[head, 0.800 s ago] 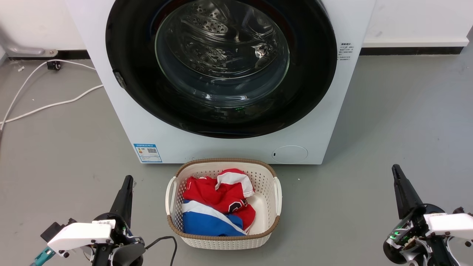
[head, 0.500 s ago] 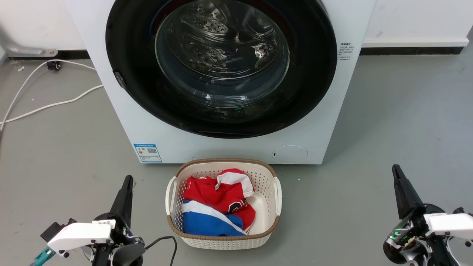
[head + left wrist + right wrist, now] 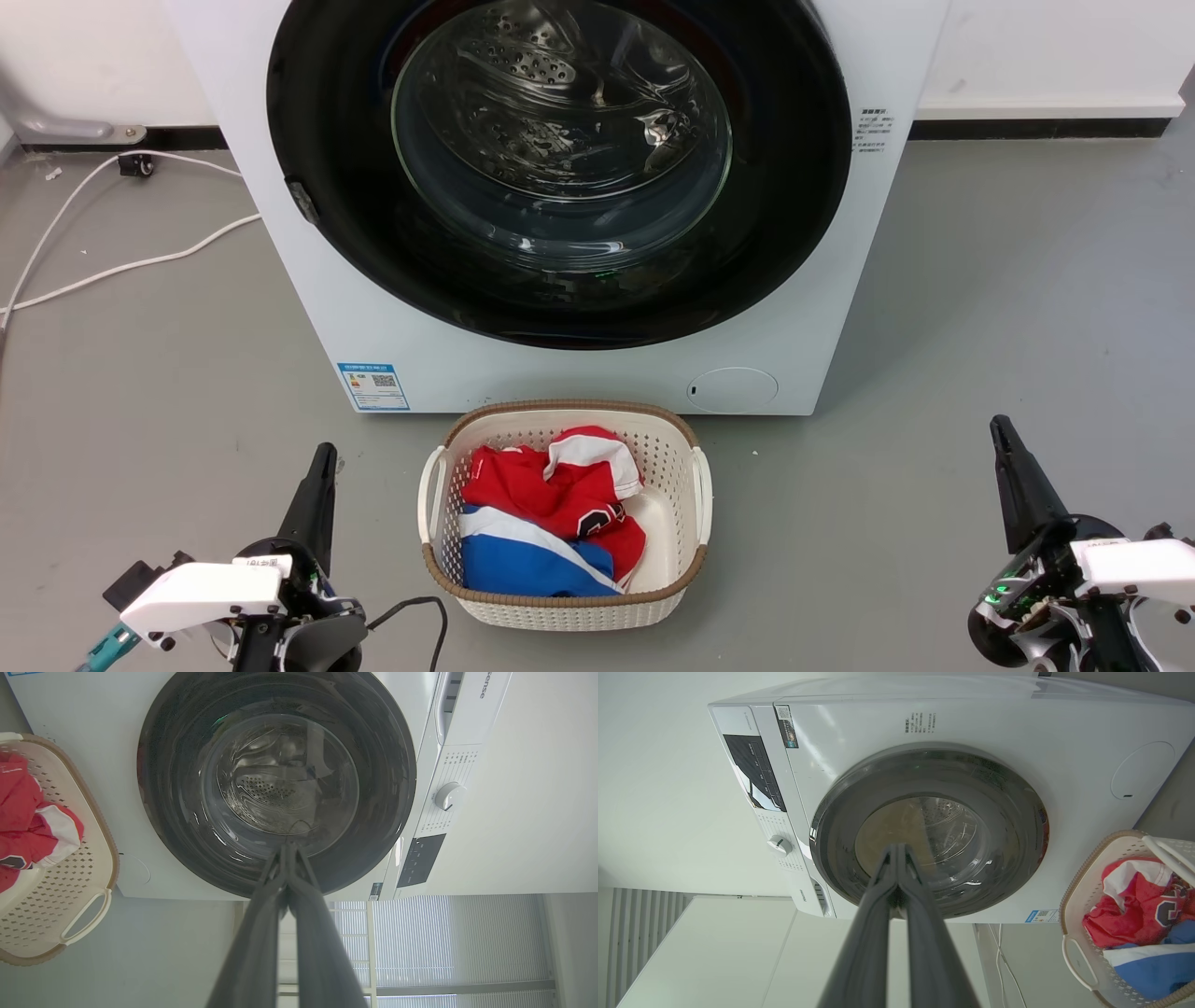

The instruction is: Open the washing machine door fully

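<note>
The white washing machine [image 3: 392, 327] stands ahead of me, and its round glossy black door [image 3: 794, 187] with a clear glass centre lies flat against the front, closed. My left gripper [image 3: 324, 454] is low at the lower left, shut with nothing in it, well short of the machine. At the lower right my right gripper [image 3: 999, 426] is likewise shut and empty. In the left wrist view the closed fingertips [image 3: 288, 847] point at the door [image 3: 168, 826]. The right wrist view has the gripper [image 3: 896, 847] aimed at the door [image 3: 840, 830] of the machine [image 3: 1064, 765].
A cream laundry basket [image 3: 681, 579] with red, white and blue clothes sits on the grey floor right before the machine, between my arms. White cables [image 3: 121, 266] lie on the floor at the left. A wall stands behind the machine.
</note>
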Available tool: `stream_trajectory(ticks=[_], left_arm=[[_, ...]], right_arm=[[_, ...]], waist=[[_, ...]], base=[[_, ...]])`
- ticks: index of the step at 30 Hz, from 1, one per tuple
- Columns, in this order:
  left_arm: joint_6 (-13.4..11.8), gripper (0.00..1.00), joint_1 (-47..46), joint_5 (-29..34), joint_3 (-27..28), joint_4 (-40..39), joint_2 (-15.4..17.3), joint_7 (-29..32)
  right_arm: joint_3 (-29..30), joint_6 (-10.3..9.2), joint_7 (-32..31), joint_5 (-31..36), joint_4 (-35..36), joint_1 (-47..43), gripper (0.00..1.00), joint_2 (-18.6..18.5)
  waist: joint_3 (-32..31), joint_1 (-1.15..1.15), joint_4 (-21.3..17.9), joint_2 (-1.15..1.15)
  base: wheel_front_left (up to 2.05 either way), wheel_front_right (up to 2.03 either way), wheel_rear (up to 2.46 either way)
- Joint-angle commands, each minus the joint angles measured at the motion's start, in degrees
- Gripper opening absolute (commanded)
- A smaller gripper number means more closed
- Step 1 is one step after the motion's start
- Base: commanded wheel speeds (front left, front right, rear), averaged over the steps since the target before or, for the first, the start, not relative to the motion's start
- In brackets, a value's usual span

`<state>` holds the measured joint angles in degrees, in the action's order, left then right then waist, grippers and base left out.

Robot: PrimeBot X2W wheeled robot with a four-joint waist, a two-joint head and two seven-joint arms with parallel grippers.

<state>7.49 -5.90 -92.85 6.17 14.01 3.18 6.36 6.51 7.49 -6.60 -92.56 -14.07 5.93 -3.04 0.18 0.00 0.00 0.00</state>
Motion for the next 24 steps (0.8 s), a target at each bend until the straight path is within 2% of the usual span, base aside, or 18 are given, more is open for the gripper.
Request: stream_trajectory(ticks=[1, 24], left_arm=[[-0.01, 0.0, -0.59, 0.4, 0.21, 0.05, -0.08, 0.04], [-0.01, 0.0, -0.61, 0.33, 0.32, 0.05, -0.14, 0.16]], right_arm=[[0.07, 0.0, -0.09, 0.29, -0.04, 0.6, 0.0, 0.23], [0.07, 0.0, -0.11, 0.32, -0.04, 0.61, 0.0, 0.24]], waist=[[0.0, 0.0, 0.0, 0.0], [0.0, 0.0, 0.0, 0.0]], base=[[0.0, 0.0, 0.0], [0.0, 0.0, 0.0]])
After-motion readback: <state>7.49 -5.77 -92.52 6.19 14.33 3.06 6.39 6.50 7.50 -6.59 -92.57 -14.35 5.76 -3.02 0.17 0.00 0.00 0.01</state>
